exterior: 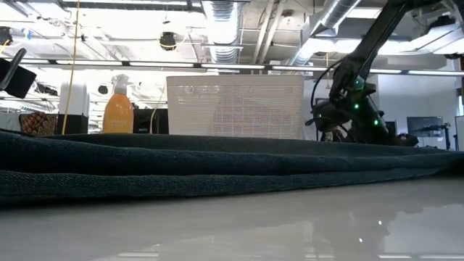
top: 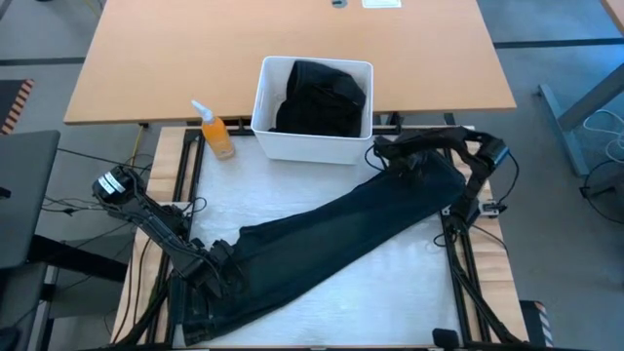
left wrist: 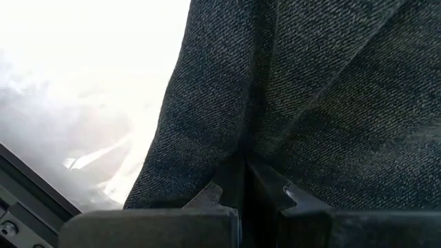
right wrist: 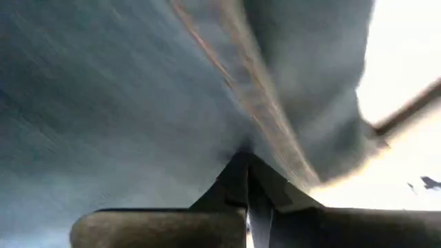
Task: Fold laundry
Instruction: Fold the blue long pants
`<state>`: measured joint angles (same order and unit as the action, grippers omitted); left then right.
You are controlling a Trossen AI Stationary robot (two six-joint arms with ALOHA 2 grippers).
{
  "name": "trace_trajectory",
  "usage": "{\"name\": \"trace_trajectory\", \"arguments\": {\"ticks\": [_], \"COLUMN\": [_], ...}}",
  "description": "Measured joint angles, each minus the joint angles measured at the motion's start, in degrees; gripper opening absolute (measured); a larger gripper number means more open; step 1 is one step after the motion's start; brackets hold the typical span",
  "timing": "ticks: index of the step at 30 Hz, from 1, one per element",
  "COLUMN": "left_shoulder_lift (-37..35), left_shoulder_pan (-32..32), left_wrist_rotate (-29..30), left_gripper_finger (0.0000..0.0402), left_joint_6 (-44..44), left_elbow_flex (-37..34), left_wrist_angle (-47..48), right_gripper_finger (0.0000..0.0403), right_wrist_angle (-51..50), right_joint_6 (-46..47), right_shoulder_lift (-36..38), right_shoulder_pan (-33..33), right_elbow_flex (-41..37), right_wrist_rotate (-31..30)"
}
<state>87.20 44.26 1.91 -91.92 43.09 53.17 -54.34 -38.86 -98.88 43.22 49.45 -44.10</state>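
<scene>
While cloth hides both fingertips, the left gripper (top: pixel 216 255) and right gripper (top: pixel 398 154) pinch the dark navy trousers (top: pixel 341 239), stretched diagonally, lower left to upper right.

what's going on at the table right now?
Both arms are working one pair of dark trousers laid diagonally across the white table. The left gripper is shut on the near-left end, the right gripper shut on the far-right end beside the white bin, which holds black clothing. An orange spray bottle stands left of the bin.
</scene>
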Motion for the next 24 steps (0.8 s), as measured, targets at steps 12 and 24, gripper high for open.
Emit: {"name": "trace_trajectory", "arguments": {"ticks": [12,24], "left_shoulder_lift": [0.0,0.0], "left_shoulder_pan": [0.17,0.08], "left_wrist_rotate": [-0.4,-1.1], "left_gripper_finger": [0.0,0.0], "left_joint_6": [-0.24,-0.55], "left_elbow_flex": [0.0,0.0], "left_wrist_angle": [-0.2,-0.28], "right_gripper_finger": [0.003,0.0186], "right_wrist_angle": [-1.26,-2.89], "right_joint_6": [1.14,-3.9], "right_shoulder_lift": [2.88,-2.6], "right_shoulder_pan": [-0.03,1.15], "right_elbow_flex": [0.07,0.09], "right_wrist_rotate": [-2.79,-3.94]}}
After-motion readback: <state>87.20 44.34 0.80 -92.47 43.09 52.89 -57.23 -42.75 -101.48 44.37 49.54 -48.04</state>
